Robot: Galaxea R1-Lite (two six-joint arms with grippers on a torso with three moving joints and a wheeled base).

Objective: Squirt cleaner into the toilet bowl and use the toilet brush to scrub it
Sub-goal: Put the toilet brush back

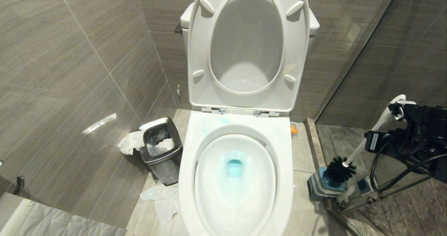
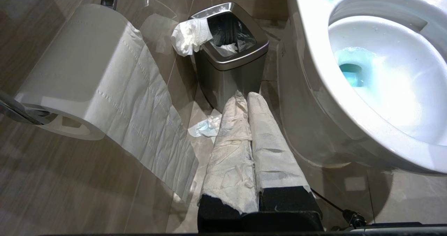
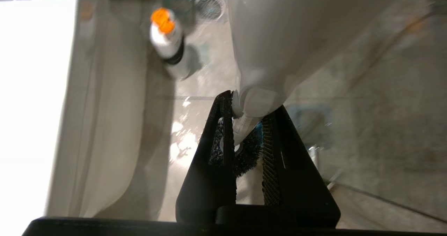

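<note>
The white toilet bowl (image 1: 187, 180) stands open with its seat and lid up, and blue-tinted water lies at its bottom (image 1: 234, 168). On the right, my right gripper (image 1: 393, 112) is shut on the white handle of the toilet brush (image 1: 363, 145). The black bristle head (image 1: 338, 169) hangs just over the blue-striped holder (image 1: 323, 187). In the right wrist view the handle (image 3: 258, 54) sits between the fingers of my right gripper (image 3: 249, 105), above the bristles (image 3: 246, 152). The cleaner (image 3: 167, 44), orange-capped, stands on the floor beside the bowl. My left gripper (image 2: 246, 98), wrapped in paper, is parked low by the bowl (image 2: 314, 47), shut and empty.
A square steel bin (image 1: 160, 148) with tissue over its rim stands left of the bowl, with paper scraps (image 1: 160, 197) on the floor. A paper roll (image 2: 70, 75) hangs on the left wall. A glass partition edge (image 1: 349, 65) runs behind the brush holder.
</note>
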